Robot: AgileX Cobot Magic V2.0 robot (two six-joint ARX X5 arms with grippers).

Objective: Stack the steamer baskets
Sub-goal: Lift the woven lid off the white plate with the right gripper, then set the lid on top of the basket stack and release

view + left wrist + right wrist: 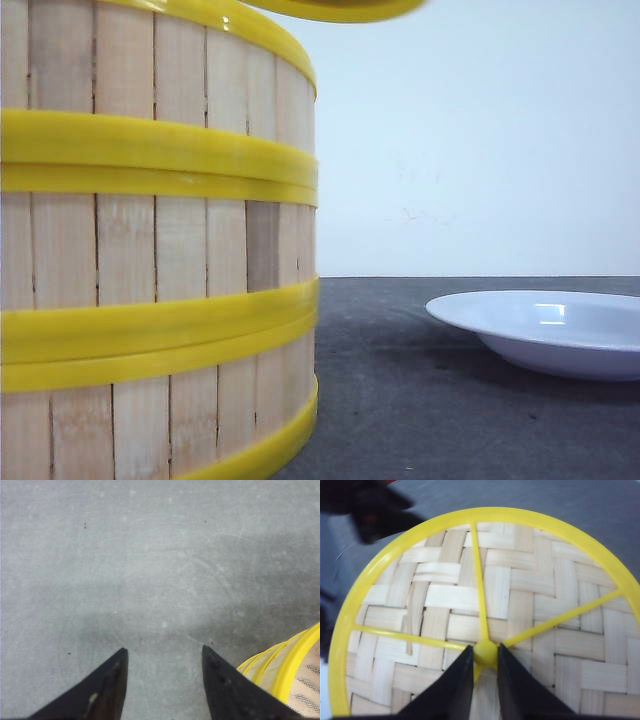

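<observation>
Closest to the front camera, the steamer baskets (150, 250) stand stacked one on another at the left of the view, pale vertical slats divided by thick yellow bands, the pile resting on the dark grey desk (420, 400) and running out of frame at the left and top. Just above the top basket's rim, a yellow edge of the lid (335, 10) shows at the upper border, apart from the band below it by a thin strip of background. In the right wrist view that lid (520, 595) fills most of the picture: a woven bamboo dome with a yellow rim, yellow ribs and a central knob (485, 652). The right gripper (485, 660) has its jaws closed narrowly on the knob, one dark finger pressing each side. The left gripper (164, 652) hangs over bare desk (150, 555) with its jaws spread apart and nothing between them; a yellow-banded basket edge (292, 665) lies just beside one fingertip, though whether they touch is unclear. Farther right on the desk in the front view, well apart from the stack, sits a shallow white plate (560, 335), cut off by the right border. Behind it rises a plain pale wall (480, 140).
</observation>
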